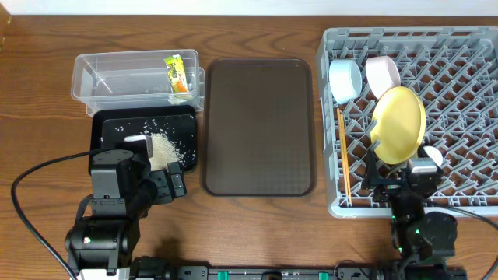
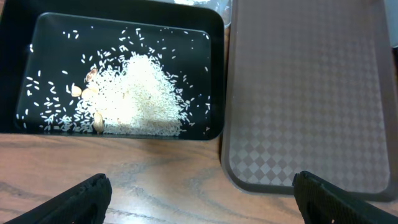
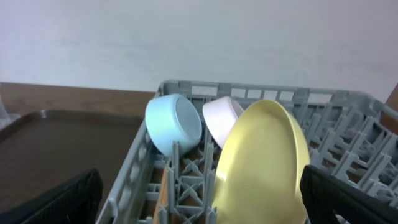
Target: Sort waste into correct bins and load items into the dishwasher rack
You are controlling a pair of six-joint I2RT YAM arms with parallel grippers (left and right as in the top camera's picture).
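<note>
The grey dishwasher rack (image 1: pixel 459 70) holds the yellow plate (image 1: pixel 398 124) on edge, the light blue bowl (image 1: pixel 345 79), the pinkish-white bowl (image 1: pixel 382 74), a small white cup (image 1: pixel 433 156) and the chopsticks (image 1: pixel 341 155). The clear tub (image 1: pixel 124 78) holds the yellow-green wrapper (image 1: pixel 177 72). The black tray (image 1: pixel 109 128) holds the rice scraps (image 1: pixel 163 146). My left gripper (image 2: pixel 200 199) is open and empty over the table just in front of the black tray (image 2: pixel 214 74) and its rice (image 2: pixel 140 96). My right gripper (image 3: pixel 202 199) is open at the rack's front edge, with the plate (image 3: pixel 264 165), the blue bowl (image 3: pixel 173 124) and the pinkish bowl (image 3: pixel 222 118) ahead of it.
A large dark brown serving tray (image 1: pixel 258 124) lies between the bins and the rack; its corner shows in the left wrist view (image 2: pixel 311 93). A black cable (image 1: pixel 31 187) loops over the table at the front left.
</note>
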